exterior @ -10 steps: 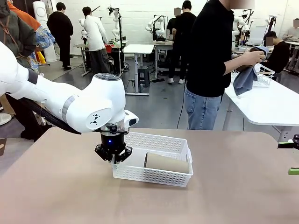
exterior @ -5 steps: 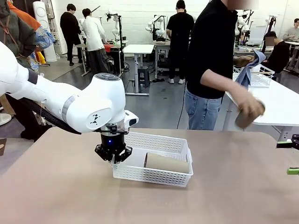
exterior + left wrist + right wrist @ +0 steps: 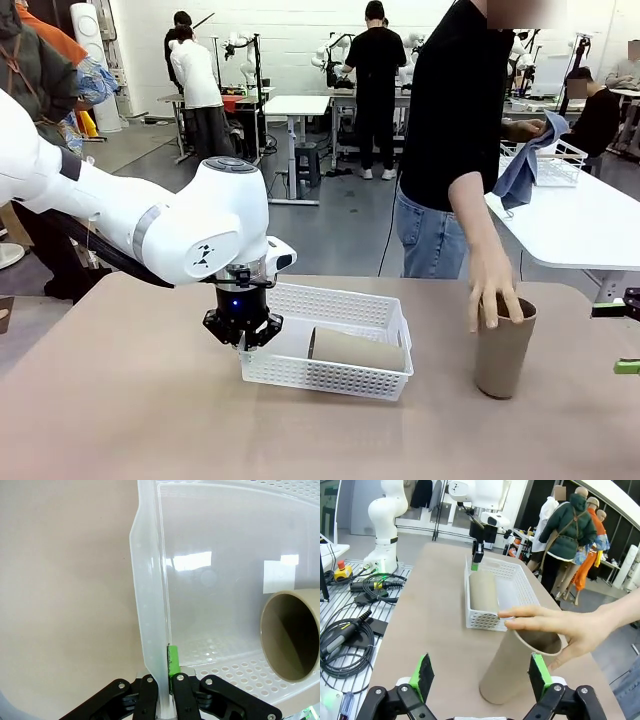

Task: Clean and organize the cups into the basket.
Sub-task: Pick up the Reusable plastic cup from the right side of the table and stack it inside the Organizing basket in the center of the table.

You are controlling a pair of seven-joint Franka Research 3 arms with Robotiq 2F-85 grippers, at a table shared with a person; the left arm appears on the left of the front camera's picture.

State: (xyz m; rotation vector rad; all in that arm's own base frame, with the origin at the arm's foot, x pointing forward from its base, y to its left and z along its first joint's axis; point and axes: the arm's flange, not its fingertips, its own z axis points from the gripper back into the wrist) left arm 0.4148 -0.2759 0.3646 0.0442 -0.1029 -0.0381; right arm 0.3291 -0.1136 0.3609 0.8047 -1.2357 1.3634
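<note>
Handover stage. Person's hand [image 3: 495, 295] rests on the rim of an upright tan cup [image 3: 503, 355], which stands on the table [image 3: 120, 400] at lower right of the front view, well apart from the basket [image 3: 330, 378]. Basket sits at frame centre; second tan cup [image 3: 357, 350] lies on its side inside, in the right half. Left gripper [image 3: 167, 672] is clamped on the basket's left end wall, jaws pinched tight over the rim, apparently steadying it. Right gripper [image 3: 481, 672] has jaws spread wide and empty, with the upright cup just ahead of its pads.

Judgement: cup looks cleaned and delivered. Next move likely falls to the right gripper: wait for the hand to clear, take the cup by its body, lay it beside the other.

Versus earlier: half a second back the hand carried this cup in the air at right; a second back it was up against the blue cloth [image 3: 520, 170]. Left arm and basket unchanged.
</note>
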